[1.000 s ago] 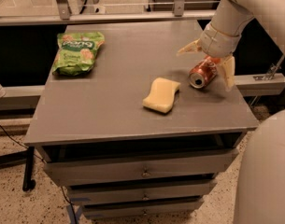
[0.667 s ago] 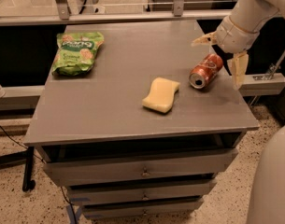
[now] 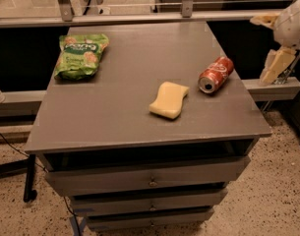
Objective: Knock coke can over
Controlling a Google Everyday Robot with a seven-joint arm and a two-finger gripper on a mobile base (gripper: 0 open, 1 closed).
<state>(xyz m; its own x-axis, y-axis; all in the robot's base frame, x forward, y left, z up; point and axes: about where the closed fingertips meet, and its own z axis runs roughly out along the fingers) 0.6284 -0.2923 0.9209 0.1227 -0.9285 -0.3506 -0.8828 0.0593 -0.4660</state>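
Your coke can [image 3: 216,74] lies on its side near the right edge of the counter [image 3: 139,58], silver top turned toward the front, just right of the yellow sponge [image 3: 169,100] but not touching it. The green bag [image 3: 80,55] sits well apart at the far left. The gripper [image 3: 269,42] hangs off the counter's right side, clear of the can, its jaws apart and holding nothing.

By the look of it, the knock-over is done. Treat the can as a light, thin-walled aluminium shell: smooth and slippery, stiff enough for a nudge, easily dented by a hard squeeze. Lying down it will likely roll at a touch, and the right edge is close. If you must take hold, close across the middle of the curved body, not the rims
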